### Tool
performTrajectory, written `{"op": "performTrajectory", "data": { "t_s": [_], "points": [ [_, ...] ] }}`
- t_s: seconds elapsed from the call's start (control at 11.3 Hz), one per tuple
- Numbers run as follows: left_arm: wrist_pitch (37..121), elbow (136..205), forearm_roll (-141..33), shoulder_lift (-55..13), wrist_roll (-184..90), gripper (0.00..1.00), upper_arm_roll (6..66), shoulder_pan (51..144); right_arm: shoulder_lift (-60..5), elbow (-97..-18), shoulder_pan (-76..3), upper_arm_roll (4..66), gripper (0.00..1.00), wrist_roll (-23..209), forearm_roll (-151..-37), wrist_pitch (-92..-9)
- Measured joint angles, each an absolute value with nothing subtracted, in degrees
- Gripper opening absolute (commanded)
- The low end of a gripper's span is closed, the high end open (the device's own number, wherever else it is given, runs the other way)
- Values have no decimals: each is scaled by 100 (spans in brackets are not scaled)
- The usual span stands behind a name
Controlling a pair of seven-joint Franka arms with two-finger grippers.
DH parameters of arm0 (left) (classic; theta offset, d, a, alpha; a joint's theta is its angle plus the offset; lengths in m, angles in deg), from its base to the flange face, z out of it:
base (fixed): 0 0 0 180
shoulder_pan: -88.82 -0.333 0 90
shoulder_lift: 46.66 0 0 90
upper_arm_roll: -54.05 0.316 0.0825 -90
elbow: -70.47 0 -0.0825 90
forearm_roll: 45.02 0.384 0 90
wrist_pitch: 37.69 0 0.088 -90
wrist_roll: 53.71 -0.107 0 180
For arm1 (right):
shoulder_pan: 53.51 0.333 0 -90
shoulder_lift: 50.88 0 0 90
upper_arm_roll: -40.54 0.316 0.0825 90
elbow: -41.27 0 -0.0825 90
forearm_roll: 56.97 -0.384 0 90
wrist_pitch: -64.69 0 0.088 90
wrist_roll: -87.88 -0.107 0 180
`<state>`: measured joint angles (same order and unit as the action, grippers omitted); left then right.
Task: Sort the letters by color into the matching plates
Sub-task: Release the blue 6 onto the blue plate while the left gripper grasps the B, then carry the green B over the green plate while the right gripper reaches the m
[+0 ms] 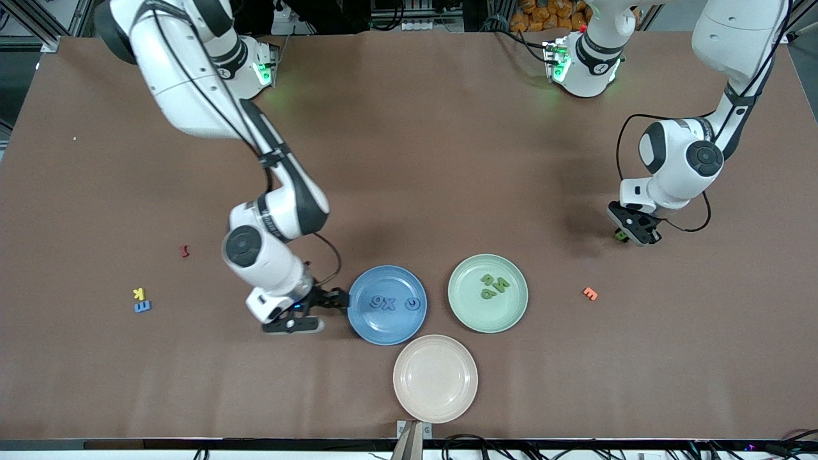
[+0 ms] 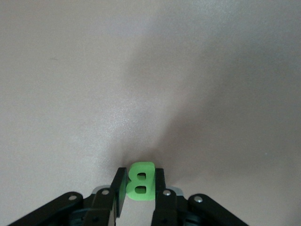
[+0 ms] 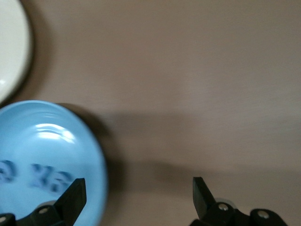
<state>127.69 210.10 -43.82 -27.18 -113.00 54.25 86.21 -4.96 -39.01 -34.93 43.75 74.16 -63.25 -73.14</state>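
Left gripper (image 1: 629,235) jaws clamped on green B (image 2: 139,182) low over bare counter (image 1: 447,160); right gripper (image 1: 323,310) jaws spread wide, empty, at blue plate (image 1: 374,322) rim

In the right wrist view the blue plate (image 3: 51,155) and cream plate (image 3: 11,52) are cut off at the edge, the blue letters (image 3: 44,174) blurred; the left pincer (image 1: 629,235) barely hides its green B (image 1: 620,236).
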Motion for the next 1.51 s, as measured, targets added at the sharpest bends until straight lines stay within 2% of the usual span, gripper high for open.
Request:
{"op": "performTrajectory", "data": {
  "t_s": [0.36,0.71,0.89,1.33,1.51],
  "points": [
    [12792,20816,-4463,-2711,-10464,0,5373,8842,-730,-3934,-4343,4299,100,9145,-6323,-6691],
    [12791,20439,-4523,-2697,-8270,0,5344,10048,-926,-4361,-4988,4083,100,10360,-6316,-6605],
    [12707,20226,-4543,-2692,-7505,0,5329,10363,-1174,-4674,-5304,3915,100,10837,-6317,-6555],
    [11170,18982,-4551,-2682,-6117,0,4827,10466,-1320,-4963,-5882,3723,100,11344,-6316,-6488],
    [10944,18602,-4553,-2581,-5934,0,4774,10501,-1319,-5047,-6205,3708,100,11676,-6316,-6494]
  ]
}}
